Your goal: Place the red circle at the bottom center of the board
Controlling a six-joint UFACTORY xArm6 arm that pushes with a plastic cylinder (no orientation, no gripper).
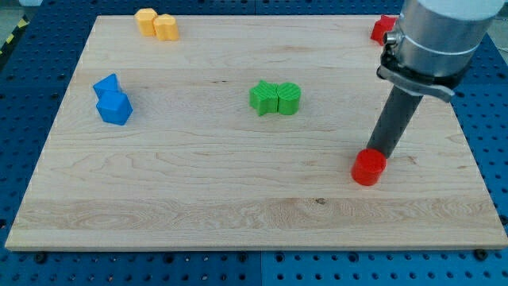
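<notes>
Pushing stance: my tip (376,151) is on the board, its lower end meeting the upper edge of the red circle (369,168); whether it presses on the block or only stands just beside it cannot be told.
Tool state: a bare rod with nothing to open or close and nothing carried; it slants up toward the view's top right into the grey arm housing (435,36).
Key relation: the red circle lies toward the view's bottom and slightly left of my tip, so my tip stands on the circle's upper-right side.
Red circle position: in the right half of the wooden board (159,191), near the lower part but not yet at the bottom edge.
Goal direction, judged: bottom centre lies to the view's left and a little below the red circle, so the push must run mostly leftward, which calls for contact further round on the circle's right side.
Risk, judged: a push from the present upper-right contact may send the round block more toward the bottom than toward the left.
Green pair (275,98): two touching blocks, up and left of the red circle, well apart.
Blue pair (112,101): far left of the red circle.
Yellow pair (156,24): far up-left, near the top edge.
Second red block (382,28): straight above the red circle at the top edge, partly hidden by the arm; shape unclear.
</notes>
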